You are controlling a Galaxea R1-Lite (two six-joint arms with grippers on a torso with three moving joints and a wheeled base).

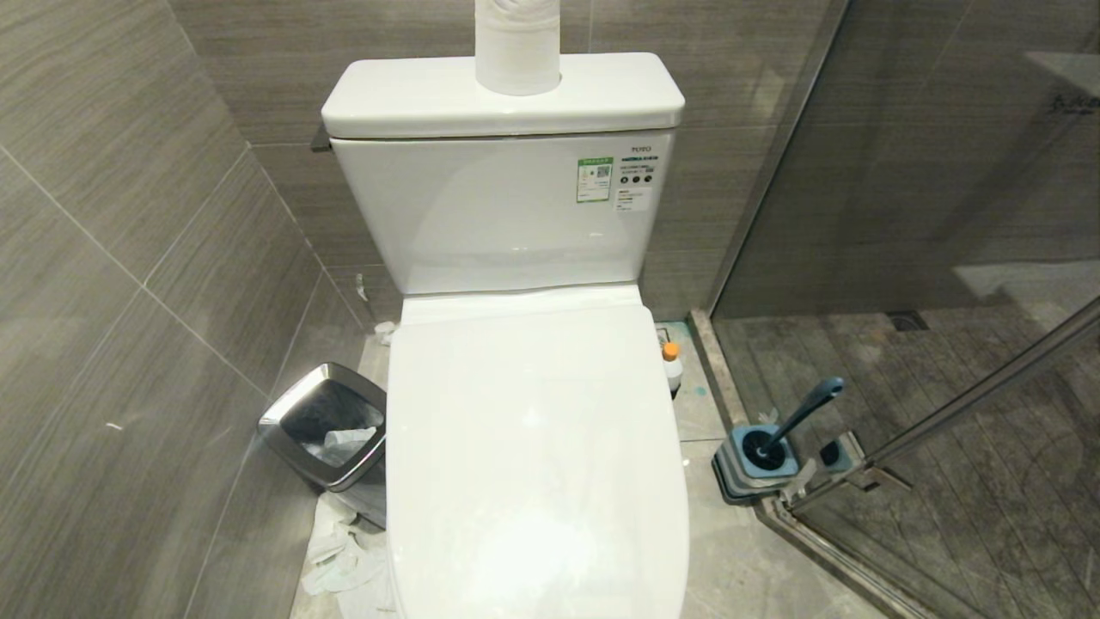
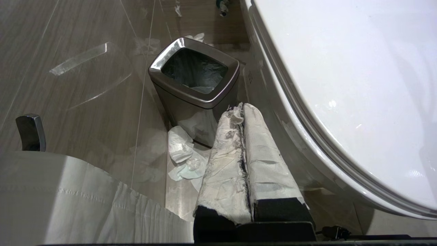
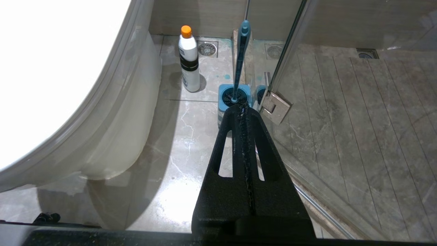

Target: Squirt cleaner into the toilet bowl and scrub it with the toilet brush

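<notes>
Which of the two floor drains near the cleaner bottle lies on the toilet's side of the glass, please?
The round drain right beside the cleaner; the other drain lies behind the shower glass, past the toilet brush.

The toilet (image 1: 533, 447) is centred, lid down, with a paper roll (image 1: 517, 43) set on its tank (image 1: 503, 94). A bin (image 1: 331, 430) is placed to its left; the cleaner (image 1: 672, 365) and the brush (image 1: 795, 421), in its holder (image 1: 756, 464), are placed to its right.
</notes>
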